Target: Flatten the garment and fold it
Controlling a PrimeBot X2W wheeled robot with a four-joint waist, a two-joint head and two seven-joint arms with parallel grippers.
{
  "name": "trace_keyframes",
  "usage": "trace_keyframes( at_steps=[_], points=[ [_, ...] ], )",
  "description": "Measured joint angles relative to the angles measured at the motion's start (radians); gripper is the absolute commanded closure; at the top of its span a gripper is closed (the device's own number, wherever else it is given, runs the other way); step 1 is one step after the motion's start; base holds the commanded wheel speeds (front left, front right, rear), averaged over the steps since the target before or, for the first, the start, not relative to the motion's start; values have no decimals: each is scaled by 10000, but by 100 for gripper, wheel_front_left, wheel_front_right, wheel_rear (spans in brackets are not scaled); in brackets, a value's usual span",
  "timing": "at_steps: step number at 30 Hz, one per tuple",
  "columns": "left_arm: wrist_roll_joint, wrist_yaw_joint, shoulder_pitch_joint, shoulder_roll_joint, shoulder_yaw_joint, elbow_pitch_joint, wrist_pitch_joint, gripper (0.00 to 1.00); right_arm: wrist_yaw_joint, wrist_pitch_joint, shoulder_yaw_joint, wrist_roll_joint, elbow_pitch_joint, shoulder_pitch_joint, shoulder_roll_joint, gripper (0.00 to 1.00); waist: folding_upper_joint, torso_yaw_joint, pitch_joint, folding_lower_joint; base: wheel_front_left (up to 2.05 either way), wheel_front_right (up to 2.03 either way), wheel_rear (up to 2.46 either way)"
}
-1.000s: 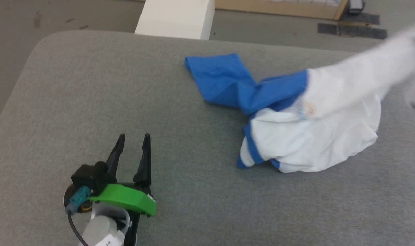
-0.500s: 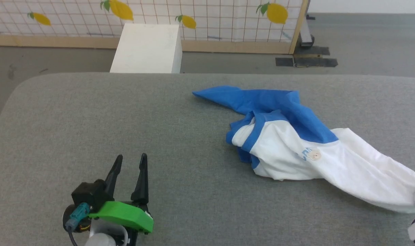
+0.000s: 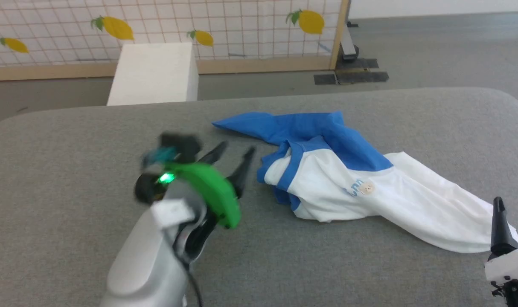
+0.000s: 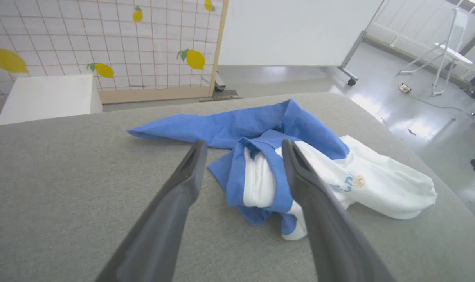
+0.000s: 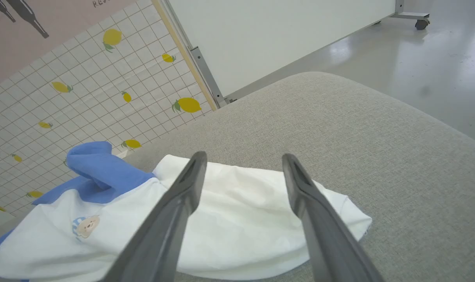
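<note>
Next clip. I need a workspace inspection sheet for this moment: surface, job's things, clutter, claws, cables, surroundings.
Surface: grey cloth-covered table with rounded corners.
Job's things: garment lies crumpled, not flat. One blue sleeve reaches toward the far left, the white body trails right, and the cartoon patch faces up.
Clutter: nothing seen on the table.
Claws: left claw is open, aimed at the bunched blue neck end. Right claw is open at the white hem end. Neither holds cloth.
Cables: dark cable runs along the left forearm.
Surroundings: white box on the floor behind the table, and a lemon-print grid screen beyond it.
</note>
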Motion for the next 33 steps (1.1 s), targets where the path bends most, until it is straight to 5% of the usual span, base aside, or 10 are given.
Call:
trace_keyframes(
  at_steps=[5, 12, 16, 17, 18, 24, 33],
  points=[
    [-949, -40, -2112, 265, -1515, 1103, 3843, 0, 0, 2, 529, 17, -73, -191, 0, 0, 0, -388, 476, 0, 0, 0, 0],
    [-1197, -42, -3189, 911, -1942, 2408, 5802, 0, 0, -397, 1009, 123, 209, -427, -2, 0, 0, -1076, 1208, 0, 0, 0, 0],
    [-1574, -42, -3161, 809, -1969, 2660, 5789, 0, 0, -604, 980, 119, 391, -420, -4, 0, 0, -1401, 1547, 0, 0, 0, 0],
    [-1776, -42, -3148, 731, -1964, 2658, 5676, 17, 0, -665, 961, 119, 430, -420, -4, 0, 0, -1464, 1633, 0, 0, 0, 0],
    [-1866, -42, -3147, 675, -1996, 2642, 5549, 100, 0, -706, 932, 115, 460, -420, -2, 0, 0, -1510, 1706, 0, 0, 0, 0],
    [-2715, -42, -3131, 577, -2063, 2209, 4481, 100, 0, -853, 853, -2, 562, -426, -6, 0, 0, -1382, 1812, 0, 0, 0, 0],
    [-2573, 288, -4203, 773, -334, 1708, 813, 100, 0, -888, 1106, -96, 775, -519, -2, 0, 0, -712, 1184, 0, 0, 0, 0]
  ],
)
